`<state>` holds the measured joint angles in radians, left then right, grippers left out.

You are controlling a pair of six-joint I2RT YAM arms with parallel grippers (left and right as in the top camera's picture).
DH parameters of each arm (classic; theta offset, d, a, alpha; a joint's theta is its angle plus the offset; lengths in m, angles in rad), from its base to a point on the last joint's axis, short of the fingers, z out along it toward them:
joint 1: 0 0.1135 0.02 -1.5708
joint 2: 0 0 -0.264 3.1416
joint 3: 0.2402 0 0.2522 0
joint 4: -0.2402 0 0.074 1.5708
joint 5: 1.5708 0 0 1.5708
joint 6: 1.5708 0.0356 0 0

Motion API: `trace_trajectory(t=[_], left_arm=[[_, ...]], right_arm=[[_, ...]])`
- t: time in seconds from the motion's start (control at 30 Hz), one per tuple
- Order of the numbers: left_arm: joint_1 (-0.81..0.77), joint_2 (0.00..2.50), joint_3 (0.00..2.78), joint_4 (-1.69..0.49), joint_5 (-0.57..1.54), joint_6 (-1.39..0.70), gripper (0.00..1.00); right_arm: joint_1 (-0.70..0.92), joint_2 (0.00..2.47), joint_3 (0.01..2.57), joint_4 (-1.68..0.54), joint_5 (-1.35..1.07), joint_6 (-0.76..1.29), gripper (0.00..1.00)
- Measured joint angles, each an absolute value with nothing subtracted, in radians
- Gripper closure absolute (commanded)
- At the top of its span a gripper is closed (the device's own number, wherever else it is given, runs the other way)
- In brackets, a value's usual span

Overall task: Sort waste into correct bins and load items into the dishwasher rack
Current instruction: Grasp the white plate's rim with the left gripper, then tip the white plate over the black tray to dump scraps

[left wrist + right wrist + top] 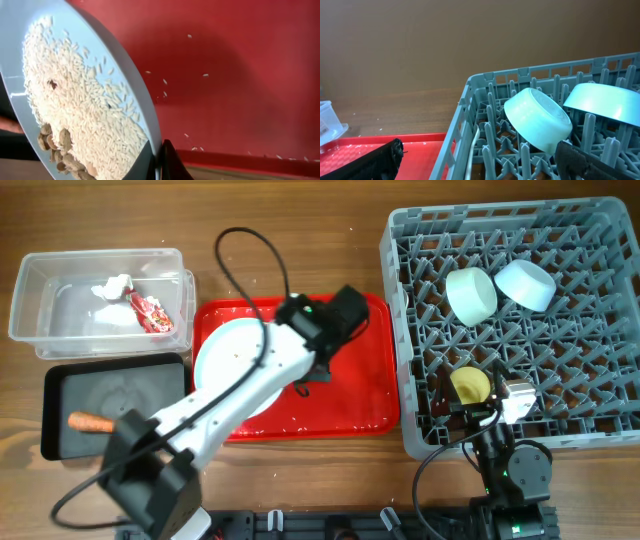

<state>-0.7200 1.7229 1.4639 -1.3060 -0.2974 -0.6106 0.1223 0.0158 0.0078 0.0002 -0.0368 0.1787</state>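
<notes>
Overhead, tissue [113, 285] and wrapper [150, 312] lie in the clear tub [60, 332], carrot stub [90, 421] in the black tray [135, 392]; left jaws clamp the tilted rice-covered plate [228, 365] over the red tray [350, 400]; right jaws gape wide beside the yellow cup [470, 385] in the rack [392, 300].

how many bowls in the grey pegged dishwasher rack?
2. A pale-green round bowl and a pale-blue round bowl, side by side near the rack's far edge. The right arm may hide part of the near edge.

Plate [222, 345] tilted w/ rice [75, 100]; green bowl [470, 293], blue bowl [527, 283], prob. cup [470, 385] in rack [395, 330].
</notes>
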Motion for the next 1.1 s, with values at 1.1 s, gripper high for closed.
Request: trace_trajectory(t=[1.1], left_arm=[[0.875, 1.205, 1.032, -1.042, 1.022, 0.030, 0.96]], right_arm=[[0.122, 0.016, 0.008, 0.000, -0.037, 0.179, 0.00]])
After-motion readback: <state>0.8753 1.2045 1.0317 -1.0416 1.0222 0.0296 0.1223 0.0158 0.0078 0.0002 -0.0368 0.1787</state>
